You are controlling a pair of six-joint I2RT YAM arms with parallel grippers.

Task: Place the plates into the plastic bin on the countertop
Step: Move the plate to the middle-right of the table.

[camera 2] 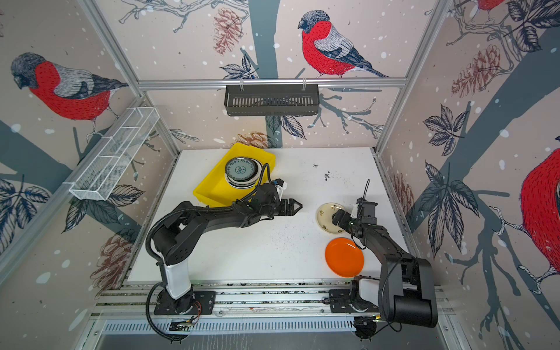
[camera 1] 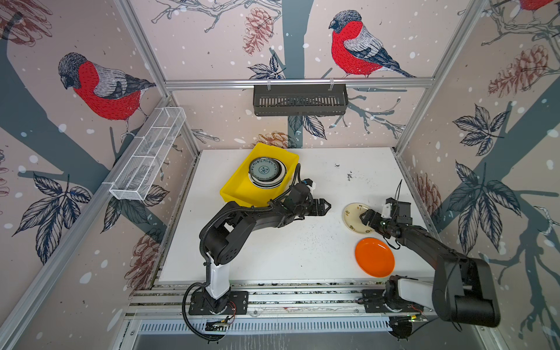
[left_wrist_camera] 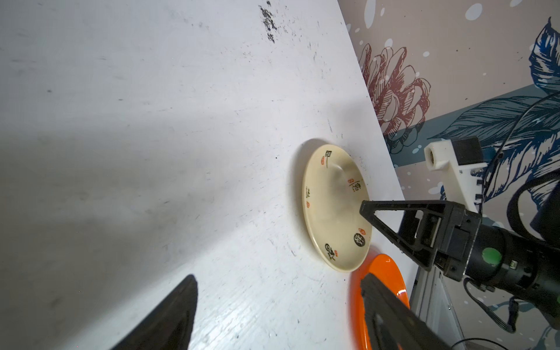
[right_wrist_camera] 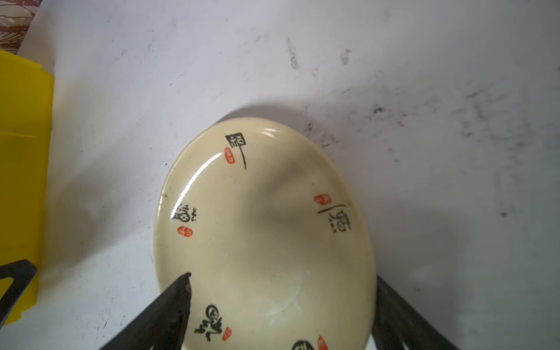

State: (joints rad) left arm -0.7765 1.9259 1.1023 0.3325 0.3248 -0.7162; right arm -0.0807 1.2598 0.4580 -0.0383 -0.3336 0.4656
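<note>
At the right wrist we see the right gripper (right_wrist_camera: 281, 291) spread astride the cream plate (right_wrist_camera: 266, 212) on the countertop (right_wrist_camera: 424, 91) (lettering sharp here); a top view adds the left gripper (camera 1: 325, 207), parted, and stacked plates (camera 1: 267, 172) in the plastic bin (camera 1: 233, 191).

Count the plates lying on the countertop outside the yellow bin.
2. The cream plate sits near the right edge of the countertop; the orange plate lies beside it, closer to the arm bases. A further stack sits in the yellow bin.
</note>
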